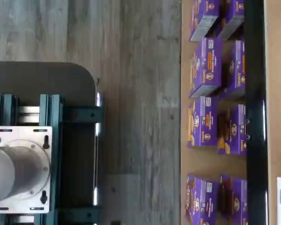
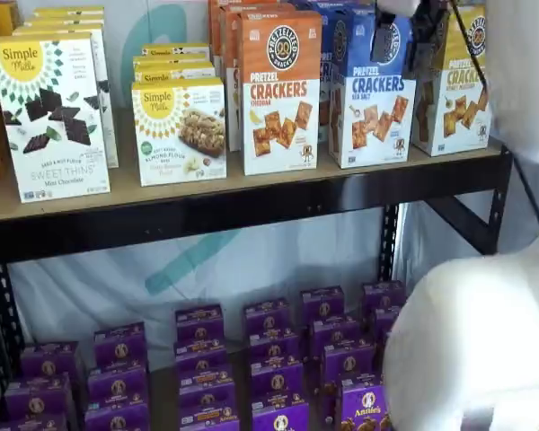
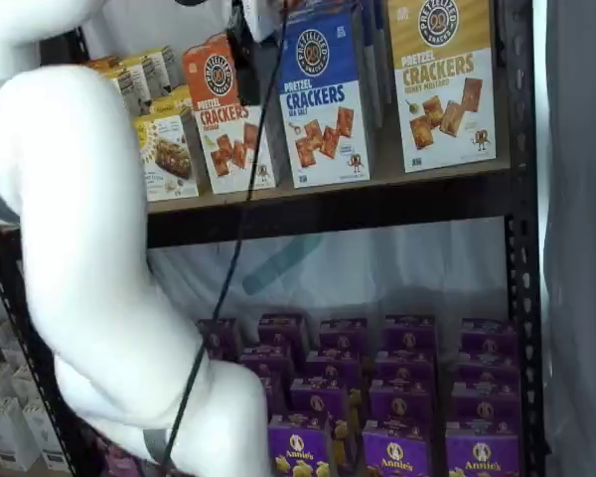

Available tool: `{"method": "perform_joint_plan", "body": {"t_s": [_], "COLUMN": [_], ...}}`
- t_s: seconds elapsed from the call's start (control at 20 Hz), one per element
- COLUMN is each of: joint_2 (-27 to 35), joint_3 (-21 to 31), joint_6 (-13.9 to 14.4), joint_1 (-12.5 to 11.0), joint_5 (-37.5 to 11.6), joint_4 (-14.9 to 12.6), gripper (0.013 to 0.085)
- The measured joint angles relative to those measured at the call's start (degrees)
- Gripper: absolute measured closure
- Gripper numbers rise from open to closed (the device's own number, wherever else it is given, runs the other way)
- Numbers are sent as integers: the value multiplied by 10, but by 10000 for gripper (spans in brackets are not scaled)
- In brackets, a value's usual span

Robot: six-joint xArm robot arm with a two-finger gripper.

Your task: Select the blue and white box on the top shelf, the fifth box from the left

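The blue and white box (image 2: 373, 103) stands on the top shelf (image 2: 251, 211) between an orange-topped and a yellow-topped carton; it also shows in the other shelf view (image 3: 323, 99). My gripper (image 2: 404, 56) hangs from the view's top edge in front of the box's blue upper half. Its two black fingers (image 2: 384, 40) stand apart, with the box's round logo showing between them, so it is open and holds nothing. I cannot tell whether it touches the box. In the wrist view the shelf's black beam (image 1: 255, 117) shows; the box does not.
The orange-topped cheddar carton (image 2: 280, 90) and the yellow-topped carton (image 2: 458, 90) flank the box. Simple Mills boxes (image 2: 181, 130) stand further left. Purple boxes (image 2: 269, 359) fill the lower level. My white arm (image 3: 89, 248) and its cable (image 3: 228, 268) cross the front. The dark mount (image 1: 42, 140) shows in the wrist view.
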Motion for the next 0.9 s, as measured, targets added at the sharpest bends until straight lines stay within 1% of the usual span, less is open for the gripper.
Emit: {"method": "perform_joint_plan", "body": {"t_s": [0.05, 0.1, 0.15, 0.3, 0.45, 0.65, 0.9], "joint_2": [0, 2, 6, 18, 25, 27, 34], "joint_3": [1, 3, 4, 4, 8, 7, -15], "joint_6": [-2, -11, -19, -44, -58, -64, -59], "joint_1": [1, -1, -8, -31, -43, -54, -65], "joint_5": [-3, -11, -16, -27, -37, -40, -20], "joint_4": [-8, -23, -29, -32, -34, -19, 19], "gripper": [130, 130, 130, 130, 130, 130, 130]}}
